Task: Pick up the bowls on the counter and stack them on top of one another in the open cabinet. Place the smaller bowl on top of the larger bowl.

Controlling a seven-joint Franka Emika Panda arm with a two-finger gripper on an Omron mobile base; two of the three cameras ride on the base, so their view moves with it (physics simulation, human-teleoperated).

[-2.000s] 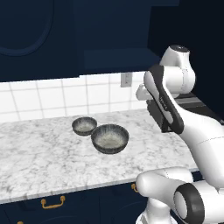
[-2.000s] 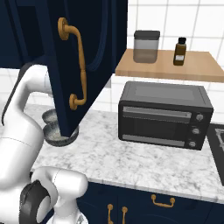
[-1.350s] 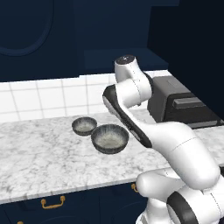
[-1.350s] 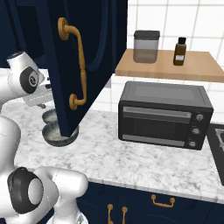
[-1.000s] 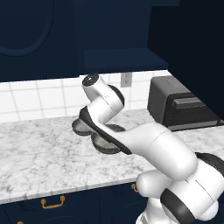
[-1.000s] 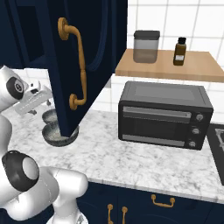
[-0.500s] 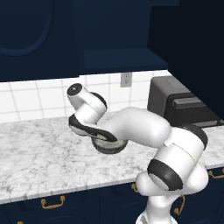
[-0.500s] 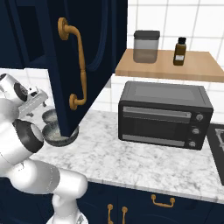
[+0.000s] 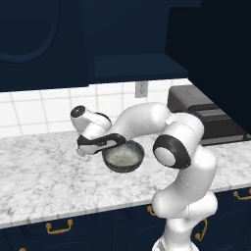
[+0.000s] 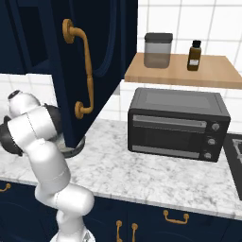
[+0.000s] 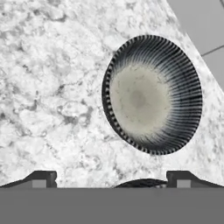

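Marbled worktop (image 9: 44, 171) carrying both bowls, larger bowl (image 9: 123, 156) and smaller bowl (image 11: 152, 95) unstacked, open cabinet (image 9: 137, 66) waiting, tool (image 11: 109, 176) hovering with tips apart, gripping nothing.

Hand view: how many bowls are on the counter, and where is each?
2. One bowl lies whole on the counter near its front edge; the other bowl shows just its dark rim at the bottom edge.

Arm (image 9: 147, 120) of glossy white rounded link housings joined by dark grey to black joint rings, rising from a bulbous white base column, with a white wrist capped by a black circular disc
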